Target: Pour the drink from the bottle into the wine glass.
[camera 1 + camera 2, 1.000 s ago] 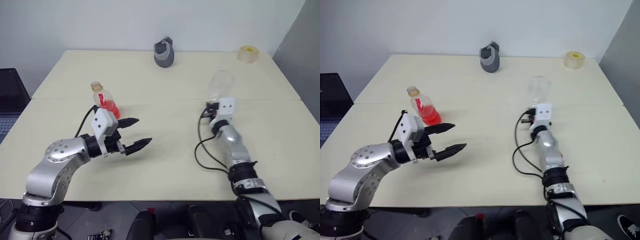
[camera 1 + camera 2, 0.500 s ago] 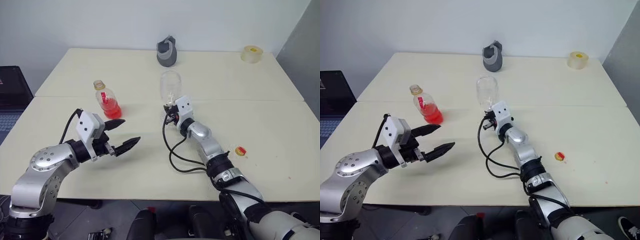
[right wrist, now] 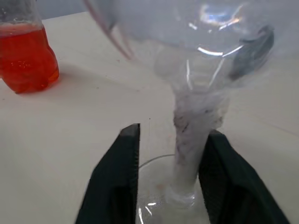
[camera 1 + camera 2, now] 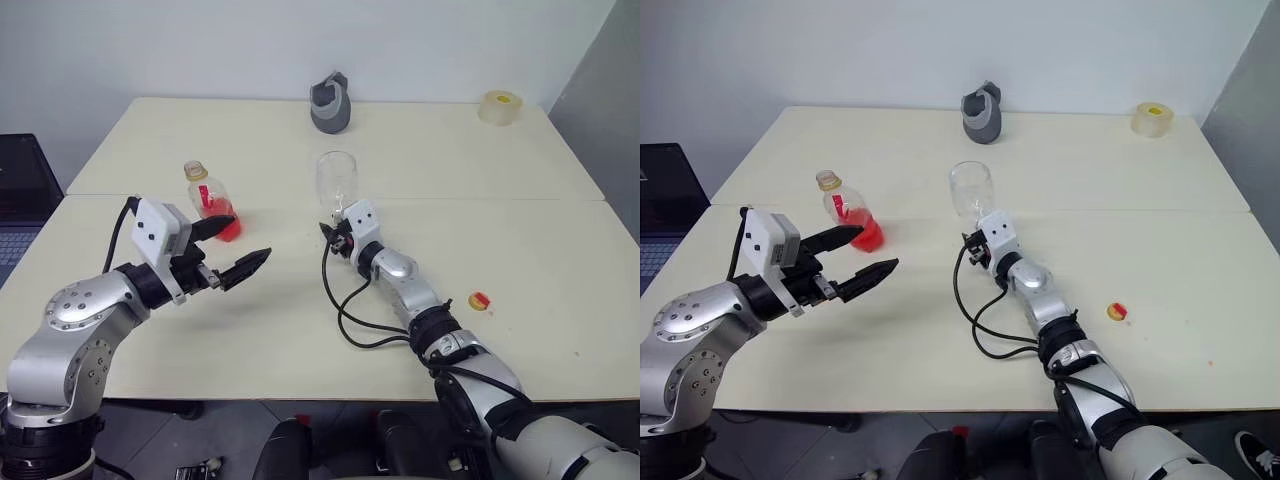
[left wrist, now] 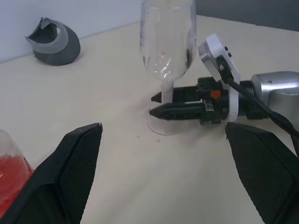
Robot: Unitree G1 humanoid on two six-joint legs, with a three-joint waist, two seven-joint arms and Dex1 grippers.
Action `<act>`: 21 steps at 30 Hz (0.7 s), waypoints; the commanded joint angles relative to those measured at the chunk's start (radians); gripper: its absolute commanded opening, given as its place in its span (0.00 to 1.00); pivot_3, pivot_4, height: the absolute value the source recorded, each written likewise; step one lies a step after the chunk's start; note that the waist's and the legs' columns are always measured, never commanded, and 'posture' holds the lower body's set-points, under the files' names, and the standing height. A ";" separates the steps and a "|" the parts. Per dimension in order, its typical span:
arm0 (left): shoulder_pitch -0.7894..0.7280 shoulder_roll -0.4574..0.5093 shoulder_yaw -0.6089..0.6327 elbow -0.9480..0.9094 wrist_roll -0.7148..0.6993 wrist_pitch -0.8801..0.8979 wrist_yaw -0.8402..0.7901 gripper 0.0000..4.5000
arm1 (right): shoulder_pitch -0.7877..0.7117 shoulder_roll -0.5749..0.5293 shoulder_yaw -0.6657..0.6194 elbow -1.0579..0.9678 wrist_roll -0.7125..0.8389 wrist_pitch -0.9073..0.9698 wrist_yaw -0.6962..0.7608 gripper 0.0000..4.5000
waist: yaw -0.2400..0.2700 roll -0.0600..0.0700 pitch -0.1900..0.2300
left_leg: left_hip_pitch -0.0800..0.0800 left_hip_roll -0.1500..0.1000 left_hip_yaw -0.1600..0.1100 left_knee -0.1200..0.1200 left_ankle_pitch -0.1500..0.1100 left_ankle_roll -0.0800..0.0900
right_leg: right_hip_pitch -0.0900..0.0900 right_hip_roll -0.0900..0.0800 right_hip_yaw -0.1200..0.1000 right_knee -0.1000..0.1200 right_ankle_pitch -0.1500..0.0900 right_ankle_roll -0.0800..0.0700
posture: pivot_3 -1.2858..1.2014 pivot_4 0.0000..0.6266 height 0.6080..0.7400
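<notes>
We stand the wine glass (image 4: 971, 192) upright on the table (image 4: 1160, 250), right of the bottle (image 4: 845, 213). The right gripper (image 3: 170, 154) straddles its stem, jaws parted, no longer pinching; we should back straight out, clear of the foot. The left gripper (image 4: 862, 255), jaws spread, has lifted nearer the bottle. The glass came leftward.

Bottle (image 4: 210, 203) left of wine glass (image 4: 338, 180) (both on table (image 4: 300, 320))
</notes>
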 commanded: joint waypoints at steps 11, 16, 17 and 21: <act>0.021 -0.004 0.078 -0.118 -0.055 0.016 0.070 1.00 | 0.247 -0.069 0.035 -0.457 0.003 0.170 0.079 0.99 | 0.003 0.000 0.000 | 0.000 0.000 0.000 0.000 0.000 0.000 | 0.000 0.000 0.000 0.000 0.000 0.000 | 0.52 0.24 1.00; 0.053 -0.026 0.099 -0.132 -0.040 0.011 0.126 1.00 | 0.383 -0.122 0.064 -0.716 -0.011 0.269 0.073 0.99 | 0.008 0.000 0.000 | 0.000 0.000 0.000 0.000 0.000 0.000 | 0.000 0.000 0.000 0.000 0.000 0.000 | 0.52 0.24 1.00; 0.066 -0.037 0.102 -0.139 -0.032 0.005 0.143 1.00 | 0.418 -0.136 0.073 -0.786 -0.008 0.292 0.082 0.99 | 0.008 0.000 0.000 | 0.000 0.001 0.000 0.000 0.000 0.000 | 0.000 0.001 0.000 0.000 0.000 0.000 | 0.52 0.24 1.00; 0.141 -0.098 0.101 -0.139 0.051 -0.052 0.219 1.00 | 0.516 -0.219 0.091 -1.054 0.072 0.419 0.181 0.99 | 0.009 0.000 0.000 | 0.000 0.001 0.000 0.000 0.000 0.000 | 0.000 0.001 0.001 -0.001 0.000 0.000 | 0.52 0.24 1.00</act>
